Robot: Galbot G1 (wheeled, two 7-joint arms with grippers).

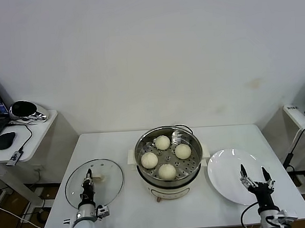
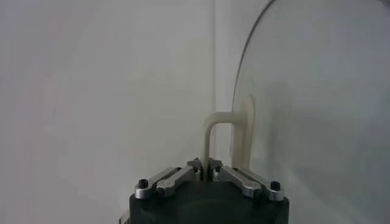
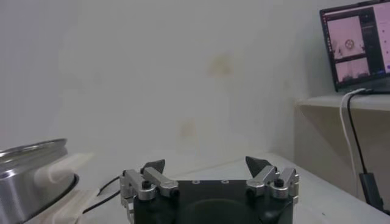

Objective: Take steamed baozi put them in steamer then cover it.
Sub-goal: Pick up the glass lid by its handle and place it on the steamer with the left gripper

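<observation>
Baozi (image 1: pixel 167 171), four smooth cream-white buns, are seated on the perforated tray in the steel steamer (image 1: pixel 170 183) at table centre. Glass cover (image 1: pixel 109 183) lies left, its handle (image 2: pixel 226 140) clamped by the left gripper (image 1: pixel 88 174). Right gripper (image 1: pixel 253 174) is spread wide over the white plate (image 1: pixel 225 176).

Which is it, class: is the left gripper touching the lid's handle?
Touching. The left wrist view shows the left gripper shut on the handle of the lid.

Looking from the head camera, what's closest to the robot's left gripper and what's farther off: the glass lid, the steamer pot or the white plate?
1. Glass lid: the left gripper is shut on its handle, on the left.
2. Steamer pot: mid-table.
3. White plate: far right, under the open right gripper.
</observation>
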